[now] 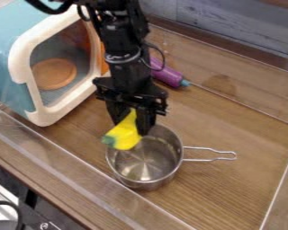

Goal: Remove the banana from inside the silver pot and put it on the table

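We hold the banana in the pincer, whose jaws are clamped against its upper end. The pincer points straight down, so the banana hangs tilted beneath it, with its lower yellow-green end out over the near-left rim of the silver pot. The banana appears clear of the pot floor; whether it touches the rim we cannot tell.

The pot interior now shows only bare metal. Its wire handle points to the right, so the left side gives an unobstructed exit path.

Free counter lies to the right and behind. The purple toy rests behind the arm, and the toy microwave stands to the left. We judge that the placement must avoid both.

The remaining step, in our judgement, is to carry the banana past the rim, lower it to bare counter and release.
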`<state>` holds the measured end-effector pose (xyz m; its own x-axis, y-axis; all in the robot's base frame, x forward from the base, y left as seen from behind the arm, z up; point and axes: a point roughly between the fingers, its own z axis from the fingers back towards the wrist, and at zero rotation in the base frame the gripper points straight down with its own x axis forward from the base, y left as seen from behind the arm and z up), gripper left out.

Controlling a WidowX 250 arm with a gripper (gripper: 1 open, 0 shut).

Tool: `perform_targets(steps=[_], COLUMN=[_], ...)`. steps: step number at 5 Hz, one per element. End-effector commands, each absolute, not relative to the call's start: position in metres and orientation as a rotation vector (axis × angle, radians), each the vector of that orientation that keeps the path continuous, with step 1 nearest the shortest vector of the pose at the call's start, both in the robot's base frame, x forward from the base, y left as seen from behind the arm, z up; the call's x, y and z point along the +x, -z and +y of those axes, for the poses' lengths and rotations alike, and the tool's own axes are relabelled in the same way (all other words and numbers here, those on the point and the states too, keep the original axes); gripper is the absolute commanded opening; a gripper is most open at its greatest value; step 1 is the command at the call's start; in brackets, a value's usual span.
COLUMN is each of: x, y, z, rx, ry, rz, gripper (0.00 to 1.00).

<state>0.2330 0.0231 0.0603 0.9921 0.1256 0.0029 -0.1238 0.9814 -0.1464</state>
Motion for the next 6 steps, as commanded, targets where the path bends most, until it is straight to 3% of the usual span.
perform_targets(steps=[1, 2, 4, 6], x=[0.241, 0.242, 0.261, 0.279], y=[-0.073, -0.077, -0.102, -0.095], z=[0.014, 0.003, -0.034, -0.055], rx=[-0.15, -0.157, -0.172, -0.182], ry=[-0.108, -0.094, -0.14, -0.179], rz=[-0.05, -0.05, -0.067, -0.083], gripper=[0.0, 0.0, 0.0, 0.0])
